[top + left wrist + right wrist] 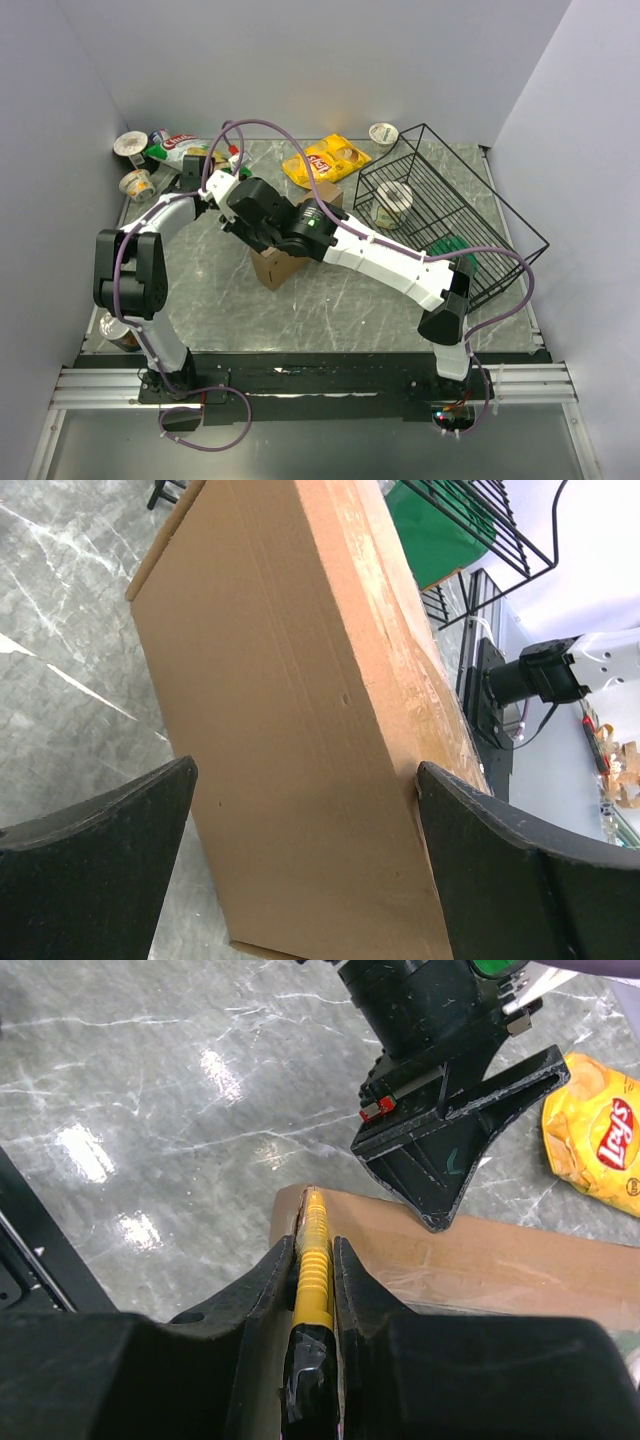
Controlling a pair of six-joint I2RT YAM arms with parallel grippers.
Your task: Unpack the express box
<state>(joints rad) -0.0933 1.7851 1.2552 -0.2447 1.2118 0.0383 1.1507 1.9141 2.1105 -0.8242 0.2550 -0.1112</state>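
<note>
Brown cardboard, flat and rectangular, the express box (272, 268) is sitting mid-table on the grey marbled tabletop (220, 295). Your left gripper (305, 772) is spread wide against its side. Your right gripper (313, 1250) is clamping a yellow ridged cutter (312, 1280), its tip meeting the box's edge. From the box, a yellow crisp bag (325, 160) is lying at twelve o'clock and a black wire basket (450, 215) at two.

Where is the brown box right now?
Top view: the box sits mid-table, just left of the wire basket and nearer than the chip bag, with the open left gripper against its side.
</note>
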